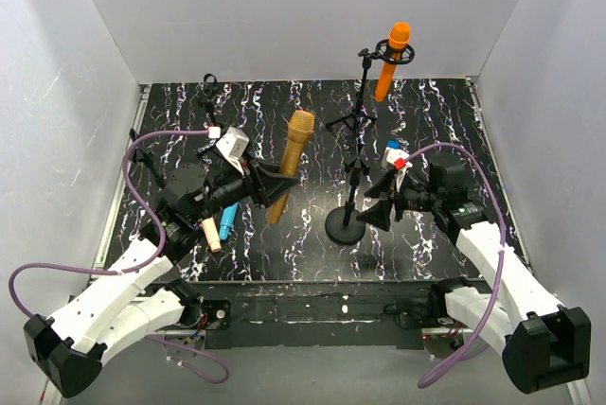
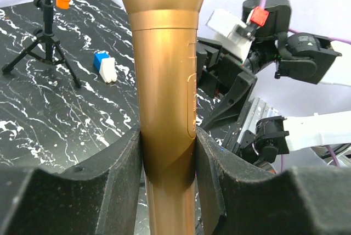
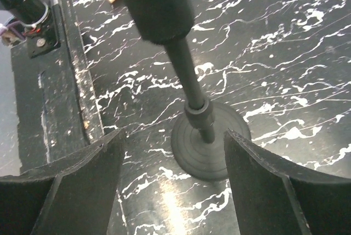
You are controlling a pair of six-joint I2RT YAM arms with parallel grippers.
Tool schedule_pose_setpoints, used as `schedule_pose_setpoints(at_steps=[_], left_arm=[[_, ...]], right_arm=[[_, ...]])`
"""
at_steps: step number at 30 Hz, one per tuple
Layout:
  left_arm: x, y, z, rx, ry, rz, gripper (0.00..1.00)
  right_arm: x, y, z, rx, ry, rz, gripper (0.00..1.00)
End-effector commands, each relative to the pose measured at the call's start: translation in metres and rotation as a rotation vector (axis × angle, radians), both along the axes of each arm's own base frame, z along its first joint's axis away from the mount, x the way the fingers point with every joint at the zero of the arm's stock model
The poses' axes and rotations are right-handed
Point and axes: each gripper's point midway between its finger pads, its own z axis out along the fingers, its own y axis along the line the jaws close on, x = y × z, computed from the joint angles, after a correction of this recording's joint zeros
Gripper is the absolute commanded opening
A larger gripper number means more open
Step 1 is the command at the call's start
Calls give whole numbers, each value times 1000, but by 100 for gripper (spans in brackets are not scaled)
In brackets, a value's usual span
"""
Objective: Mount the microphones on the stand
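The left tool is clenched on the tilted gold microphone, left of the round-base stand. The right tool is released, jaws still short of the stand's pole. Far off, the orange microphone sits clipped on the tripod. The blue microphone and pink microphone lie on the bench, near left.

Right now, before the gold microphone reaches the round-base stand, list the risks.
1. The left tool grips the gold microphone around the middle of its handle; it could pivot or slip.
2. The right tool is still short of the stand, with its jaws apart. Unheld, the stand might tip when pushed.
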Motion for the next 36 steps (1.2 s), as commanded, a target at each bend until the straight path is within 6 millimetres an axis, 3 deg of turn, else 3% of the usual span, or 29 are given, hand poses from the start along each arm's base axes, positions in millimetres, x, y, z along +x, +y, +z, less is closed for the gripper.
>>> schedule_pose_setpoints(at_steps=[1, 7, 25, 36], left_arm=[[1, 8, 15, 12, -41, 39, 0], [-1, 12, 15, 26, -25, 48, 0], [-8, 17, 15, 23, -21, 50, 0], [-5, 16, 14, 34, -24, 54, 0]], right_arm=[[28, 7, 36, 58, -121, -79, 79], [30, 16, 46, 95, -142, -71, 72], [34, 26, 31, 74, -81, -43, 72], [42, 29, 38, 75, -84, -43, 72]])
